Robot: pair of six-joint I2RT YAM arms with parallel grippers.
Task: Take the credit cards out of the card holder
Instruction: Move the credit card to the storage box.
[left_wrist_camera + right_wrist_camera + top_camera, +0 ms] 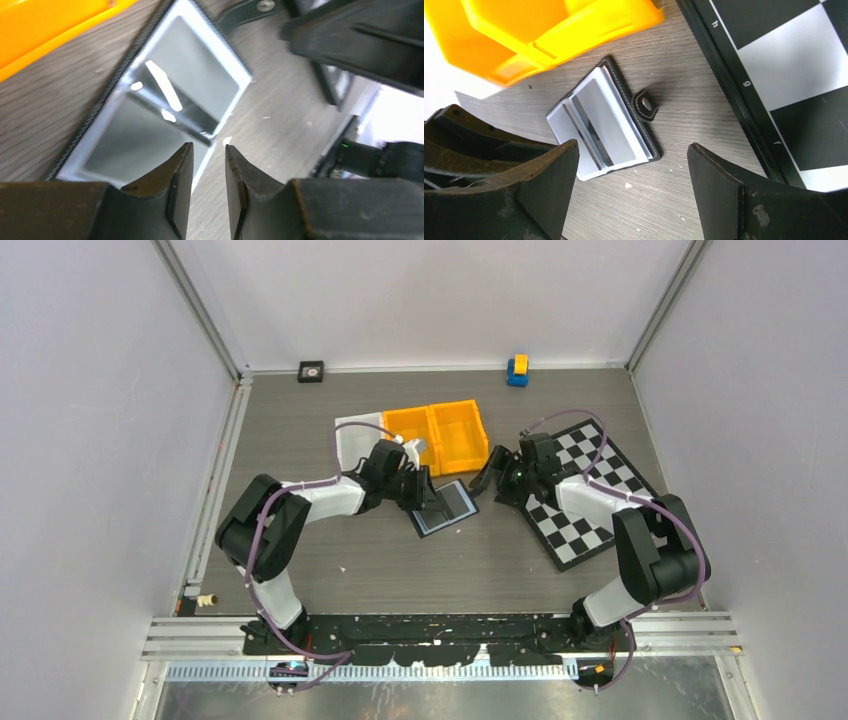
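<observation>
The card holder [447, 508] lies open on the table, pale grey-blue panels up, black stitched rim around it. In the right wrist view the holder [606, 120] shows its strap tab [645, 105] on the right edge. A dark strip [591, 131] runs along its middle fold; I cannot tell if it is a card. No loose credit cards show. My left gripper [430, 500] hovers over the holder's near left edge; in the left wrist view [208, 150] its jaws stand a narrow gap apart with nothing between them. My right gripper [484, 478] is wide open and empty [631, 146], just right of the holder.
Two orange bins [440, 430] stand just behind the holder on the bare table [352, 432]. A chessboard [590, 490] lies to the right under the right arm. A small black square block [311, 371] and a blue-yellow toy [517, 369] sit at the back wall.
</observation>
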